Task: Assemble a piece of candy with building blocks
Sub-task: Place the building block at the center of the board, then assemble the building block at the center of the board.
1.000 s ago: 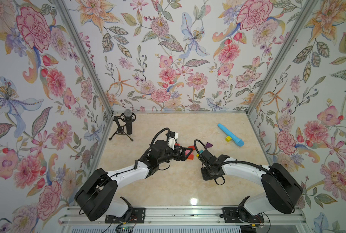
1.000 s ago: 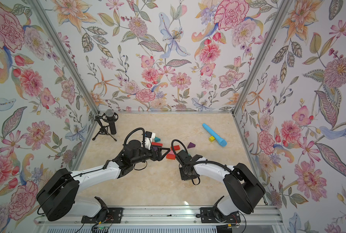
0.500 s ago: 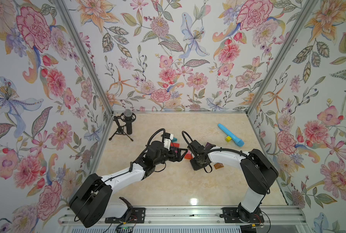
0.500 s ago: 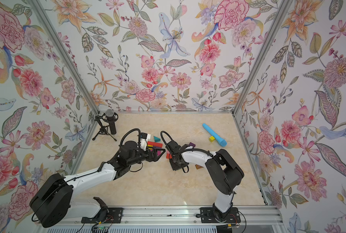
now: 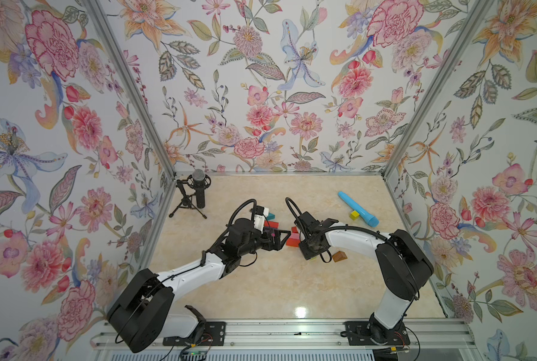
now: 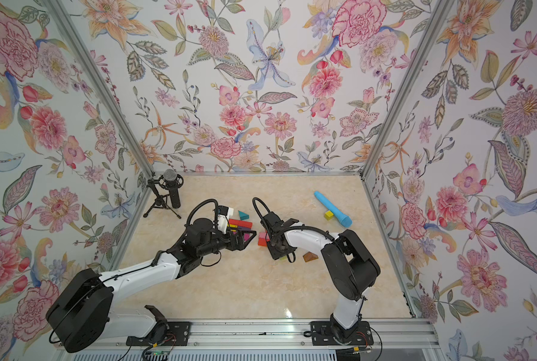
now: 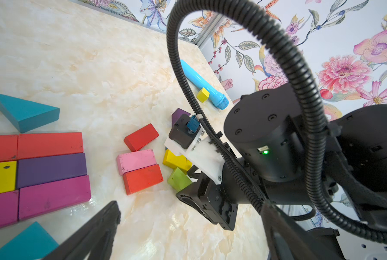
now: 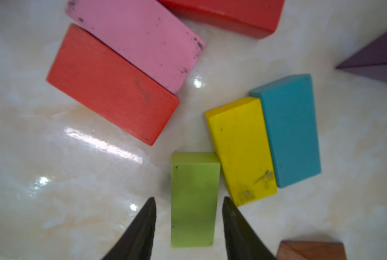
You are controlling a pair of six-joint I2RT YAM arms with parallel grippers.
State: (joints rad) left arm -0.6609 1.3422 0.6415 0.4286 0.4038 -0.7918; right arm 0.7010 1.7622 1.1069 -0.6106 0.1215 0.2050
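Candy, half built.
Item: striped slab (image 7: pixel 50 172) laid; loose bricks (image 7: pixel 142 180) left; left claw (image 5: pixel 285 240) wide, empty; right claw (image 8: pixel 189 199) parted astride green brick (image 8: pixel 193 180).

lab booth: floral walls (image 5: pixel 261 93), mounting rail (image 5: pixel 292 332)

White arms (image 5: pixel 192 274), black corrugated cables (image 7: pixel 298 72)
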